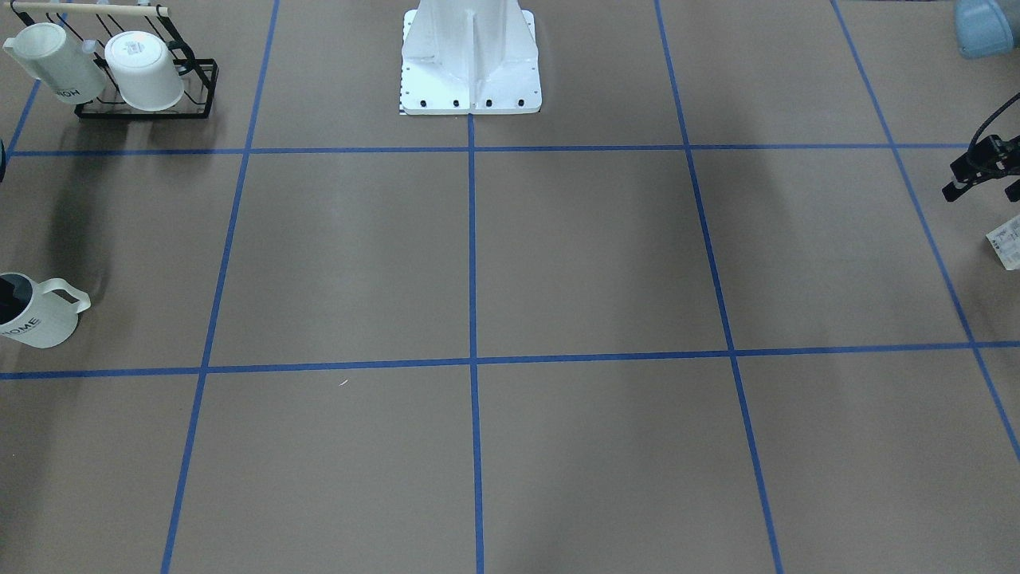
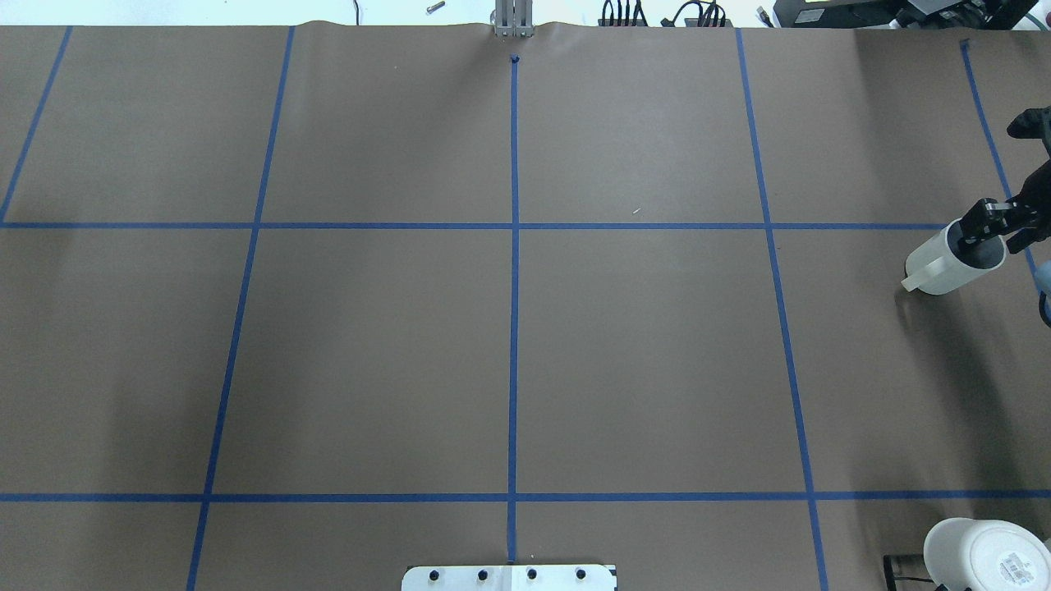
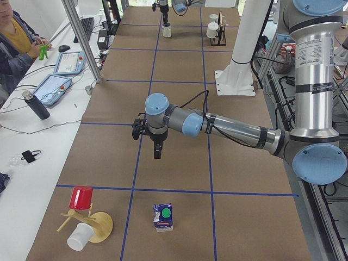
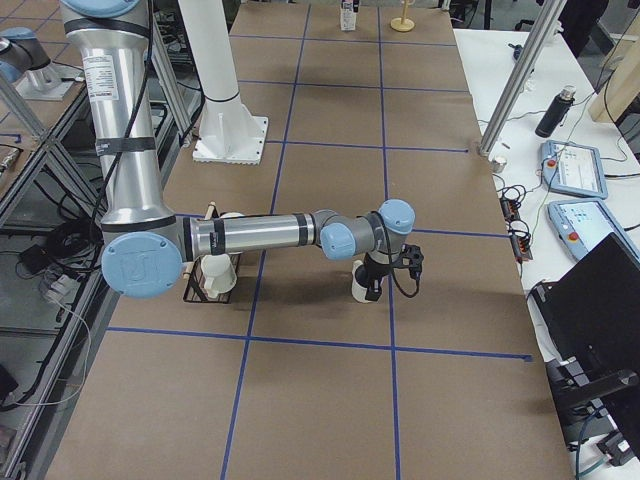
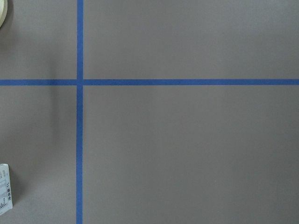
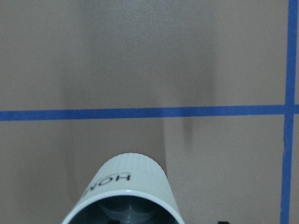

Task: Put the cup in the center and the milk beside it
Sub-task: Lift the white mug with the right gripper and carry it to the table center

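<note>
The cup point(image 1: 44, 319), a white mug with a dark inside and "HOME" on it, stands far out on my right side, handle toward the table's middle. It also shows in the overhead view point(image 2: 944, 269), the right side view point(image 4: 360, 285) and close under the right wrist camera point(image 6: 126, 191). My right gripper point(image 2: 983, 234) is still open but closing on its rim, one finger inside. I cannot tell if the cup touches the table. The milk point(image 3: 163, 216), a blue-and-white carton with a green cap, stands at my far left end. My left gripper point(image 1: 968, 177) hangs open and empty above the table, short of the carton point(image 1: 1006, 239).
A black rack point(image 1: 147, 108) with two more white mugs point(image 1: 143, 70) stands near my right base side. A wooden stand point(image 3: 89, 225) with a red and a white cup sits beside the milk. The white robot base point(image 1: 470, 64) is at mid-table edge. Operators' desk lies along the far side.
</note>
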`<state>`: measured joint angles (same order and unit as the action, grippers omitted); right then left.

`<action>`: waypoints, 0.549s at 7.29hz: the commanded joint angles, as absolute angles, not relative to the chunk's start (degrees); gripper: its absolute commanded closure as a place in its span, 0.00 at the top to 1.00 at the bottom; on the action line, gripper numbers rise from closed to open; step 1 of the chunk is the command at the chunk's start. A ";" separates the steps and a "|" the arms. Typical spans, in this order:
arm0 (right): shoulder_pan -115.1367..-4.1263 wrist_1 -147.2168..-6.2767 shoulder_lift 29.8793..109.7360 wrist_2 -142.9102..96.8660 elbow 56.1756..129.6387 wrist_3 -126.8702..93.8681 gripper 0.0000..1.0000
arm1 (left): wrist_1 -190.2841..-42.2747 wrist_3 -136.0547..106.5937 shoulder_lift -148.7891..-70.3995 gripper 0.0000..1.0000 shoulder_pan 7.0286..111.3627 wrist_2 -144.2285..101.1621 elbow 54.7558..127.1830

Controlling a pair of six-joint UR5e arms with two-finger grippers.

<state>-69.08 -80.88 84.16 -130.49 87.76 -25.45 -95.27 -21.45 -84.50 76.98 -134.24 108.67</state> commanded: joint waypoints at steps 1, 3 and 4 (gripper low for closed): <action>-68.91 -80.86 84.11 -130.52 87.80 -25.40 0.00 | -95.27 -21.45 -84.46 0.98 76.99 -134.30 108.90; -68.99 -80.86 84.29 -130.69 88.24 -24.88 0.00 | -95.27 -21.45 -84.46 0.98 76.99 -134.47 109.07; -69.08 -81.73 83.59 -130.95 93.11 -25.48 0.00 | -95.27 -21.45 -84.46 0.98 76.99 -134.47 109.16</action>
<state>-68.98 -81.03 84.10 -130.70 89.03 -25.17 -95.27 -21.45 -84.46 76.99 -134.41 109.04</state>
